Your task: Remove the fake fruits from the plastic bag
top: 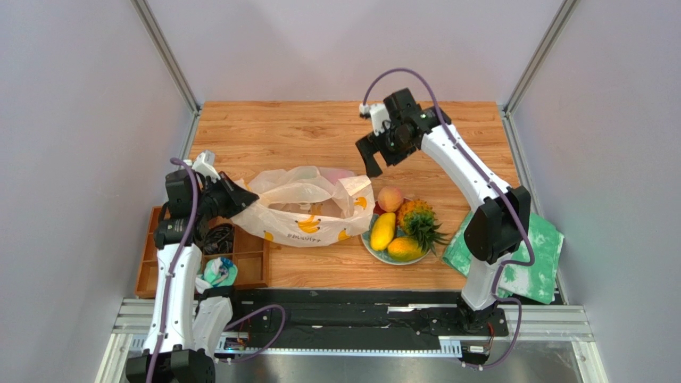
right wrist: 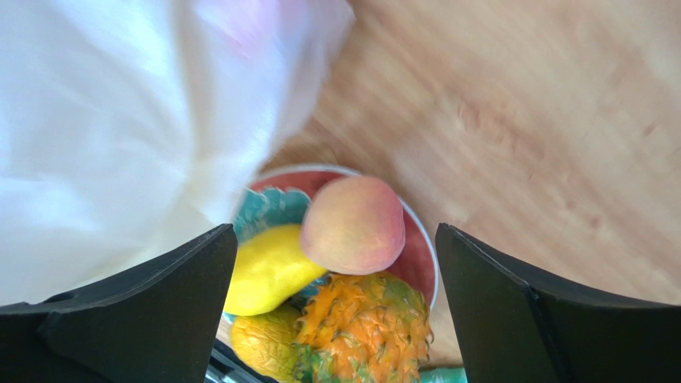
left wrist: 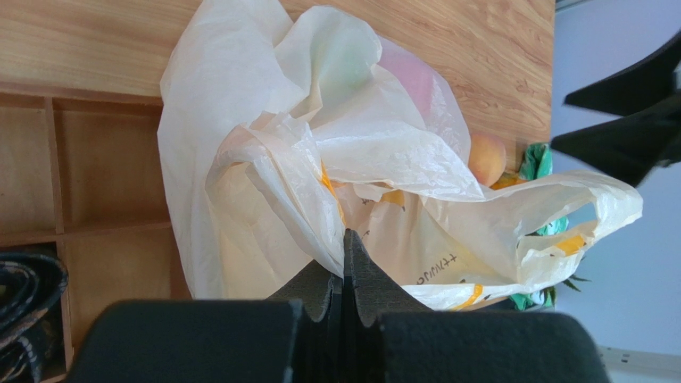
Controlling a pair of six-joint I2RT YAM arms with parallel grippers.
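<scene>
The plastic bag (top: 308, 203) lies crumpled on the wooden table, printed with yellow bananas. My left gripper (top: 240, 198) is shut on its left edge; the left wrist view shows my jaws (left wrist: 345, 239) pinching a fold of the bag (left wrist: 360, 144). Pink and pale green shapes (left wrist: 412, 76) show through the film. A peach (top: 390, 199), two mangoes (top: 383, 231) and a pineapple (top: 417, 219) lie on a plate (top: 368, 242) right of the bag. My right gripper (top: 372, 159) is open and empty, held above the peach (right wrist: 352, 224), mango (right wrist: 268, 267) and pineapple (right wrist: 364, 327).
A wooden compartment tray (top: 152, 255) holding a black cable (top: 216, 238) sits at the left, partly under the bag. A green-and-white cloth (top: 527, 255) lies at the right front. Grey walls close in the table on three sides.
</scene>
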